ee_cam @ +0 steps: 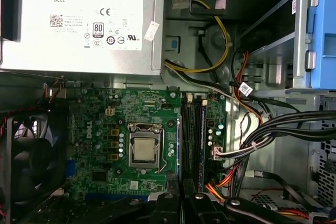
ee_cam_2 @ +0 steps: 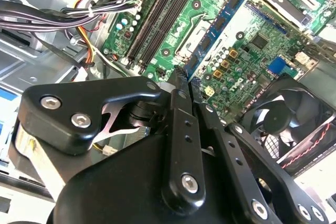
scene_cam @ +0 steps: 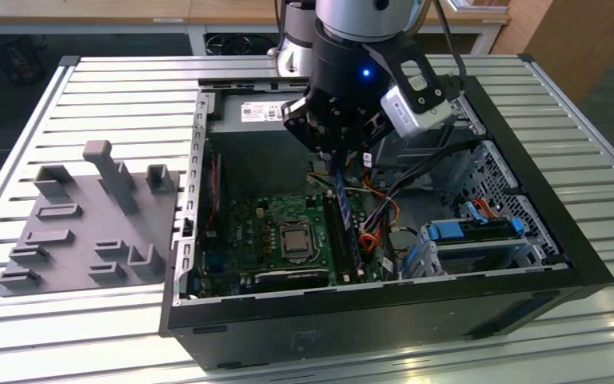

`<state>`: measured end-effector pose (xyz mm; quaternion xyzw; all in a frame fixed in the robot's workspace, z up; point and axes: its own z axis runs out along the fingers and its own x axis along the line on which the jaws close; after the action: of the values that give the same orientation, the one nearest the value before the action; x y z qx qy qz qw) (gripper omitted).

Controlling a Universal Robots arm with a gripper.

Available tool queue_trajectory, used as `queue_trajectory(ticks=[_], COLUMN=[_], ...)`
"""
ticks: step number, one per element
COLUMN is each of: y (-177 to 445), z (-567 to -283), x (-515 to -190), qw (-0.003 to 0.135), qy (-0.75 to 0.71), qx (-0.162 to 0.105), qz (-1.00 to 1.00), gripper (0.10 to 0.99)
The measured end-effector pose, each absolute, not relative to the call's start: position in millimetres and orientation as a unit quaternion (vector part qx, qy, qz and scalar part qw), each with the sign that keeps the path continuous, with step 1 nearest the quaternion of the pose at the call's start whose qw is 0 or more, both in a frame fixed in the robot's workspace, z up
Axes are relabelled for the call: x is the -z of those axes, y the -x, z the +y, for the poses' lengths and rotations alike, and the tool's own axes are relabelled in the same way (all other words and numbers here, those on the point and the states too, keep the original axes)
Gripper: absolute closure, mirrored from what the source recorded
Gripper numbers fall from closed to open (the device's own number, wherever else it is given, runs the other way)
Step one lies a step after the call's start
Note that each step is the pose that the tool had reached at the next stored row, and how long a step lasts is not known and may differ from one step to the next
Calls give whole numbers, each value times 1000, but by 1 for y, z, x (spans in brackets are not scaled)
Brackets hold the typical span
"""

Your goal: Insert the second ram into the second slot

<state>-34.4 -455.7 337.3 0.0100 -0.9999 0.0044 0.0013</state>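
We see the computer case (scene_cam: 392, 320) lying open on the slatted table (scene_cam: 125, 88), toward the exterior view's right edge. The fixture tray (scene_cam: 83, 232) lies beside it, at the left edge. Inside the case, the power supply (scene_cam: 253, 112) sits along the far wall and the motherboard (scene_cam: 253, 232) lies before it. The processor socket (scene_cam: 291, 238) is mid-board, with the memory slots (scene_cam: 352, 240) just right of it. Then come the cables (scene_cam: 392, 200), and the drive cage (scene_cam: 478, 236) is in the near right corner. The gripper (scene_cam: 337, 160) hangs above the slots' far end.

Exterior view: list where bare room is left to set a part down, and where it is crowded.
Bare slatted table beyond the grey fixture and at the exterior view's right of the case. Crowded inside: cables near the gripper.
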Motion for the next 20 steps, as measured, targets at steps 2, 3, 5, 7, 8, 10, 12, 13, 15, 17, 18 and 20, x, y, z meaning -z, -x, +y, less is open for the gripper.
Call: queue_trajectory(ticks=[2, 3, 5, 7, 8, 10, 12, 13, 15, 17, 18, 20], y=[34, 34, 34, 34, 34, 34, 34, 34, 34, 34, 34, 34], z=[-456, -456, -456, -456, -456, -456, -456, -456, -456, -456, -456, -456], x=[-336, -336, -335, -334, -334, -333, -332, -332, -331, -330, -330, -328], qw=[1, 1, 1, 1, 1, 1, 1, 1, 1, 1, 1, 1], qy=[-10, -10, -10, -10, -10, -10, -10, -10, -10, -10, -10, -10], qx=[-4, -4, -4, -4, -4, -4, -4, -4, -4, -4, -4, -4], qz=[-1000, -1000, -1000, -1000, -1000, -1000, -1000, -1000, -1000, -1000, -1000, -1000], gripper=[949, 949, 949, 949, 949, 949, 949, 949, 949, 949, 949, 949])
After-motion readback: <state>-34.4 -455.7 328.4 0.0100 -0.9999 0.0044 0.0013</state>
